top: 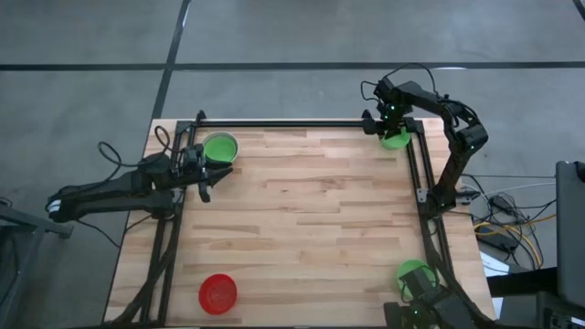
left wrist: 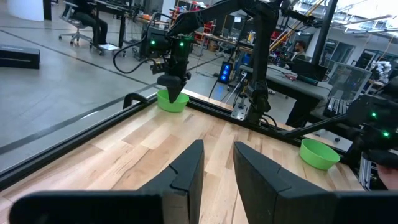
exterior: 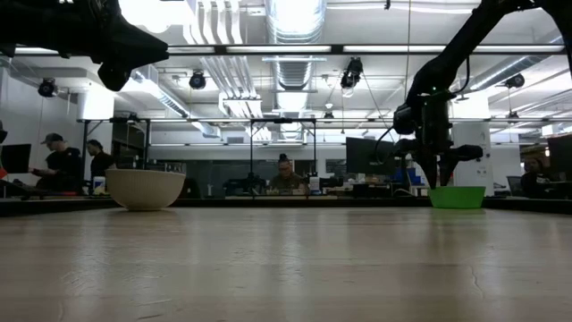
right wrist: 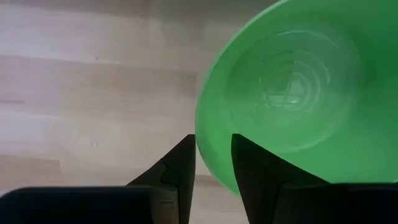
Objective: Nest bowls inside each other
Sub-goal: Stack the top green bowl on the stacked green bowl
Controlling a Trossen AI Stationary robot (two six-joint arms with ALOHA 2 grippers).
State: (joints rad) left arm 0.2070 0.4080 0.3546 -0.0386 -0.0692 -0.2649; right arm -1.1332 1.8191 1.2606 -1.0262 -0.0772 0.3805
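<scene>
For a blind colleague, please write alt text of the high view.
The right gripper reaches a green bowl at the wooden table's far right corner. The left gripper waits beside a green-lined bowl.

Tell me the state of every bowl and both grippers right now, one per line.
whitish bowl: upright, a green bowl inside it
nested green bowl: sitting in the whitish bowl
far green bowl: upright, alone, right gripper at its rim
near green bowl: upright, alone
red bowl: upright, alone
left gripper: open, empty
right gripper: straddling the far green bowl's rim
</scene>
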